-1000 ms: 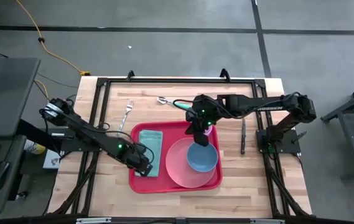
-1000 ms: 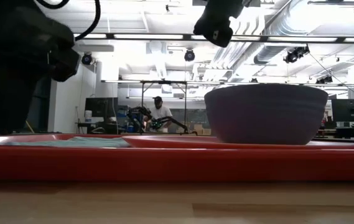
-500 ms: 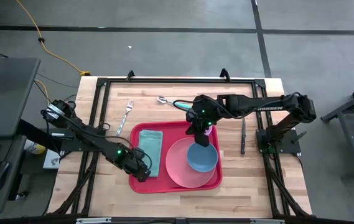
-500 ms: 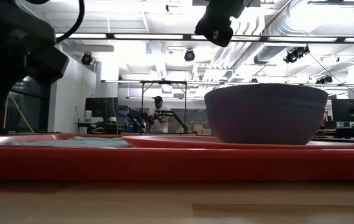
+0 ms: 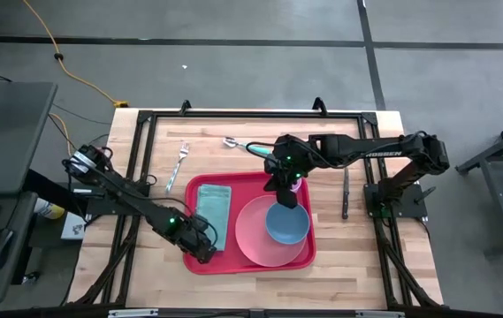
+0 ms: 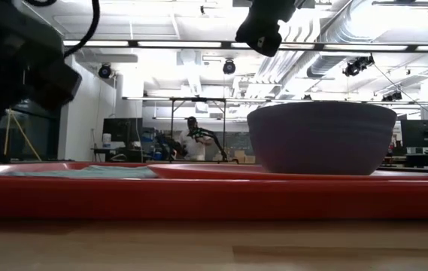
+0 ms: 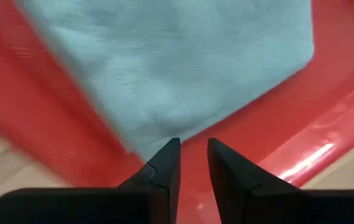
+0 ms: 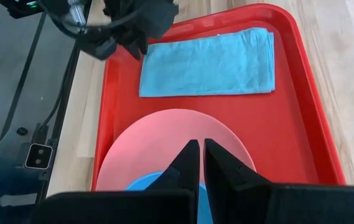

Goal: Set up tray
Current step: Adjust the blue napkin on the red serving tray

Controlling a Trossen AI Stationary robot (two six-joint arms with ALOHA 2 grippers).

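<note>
Butcher-block table (image 5: pixel 357 265) carries red tray (image 5: pixel 300 261); workshop beyond.

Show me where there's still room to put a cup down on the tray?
Little room. The tray holds the napkin on its left and the plate with the bowl on its right. Bare red shows mostly along the far rim, under the right gripper, and the front-left corner, beside the left gripper. The table right of the tray is bare except for a knife.
</note>
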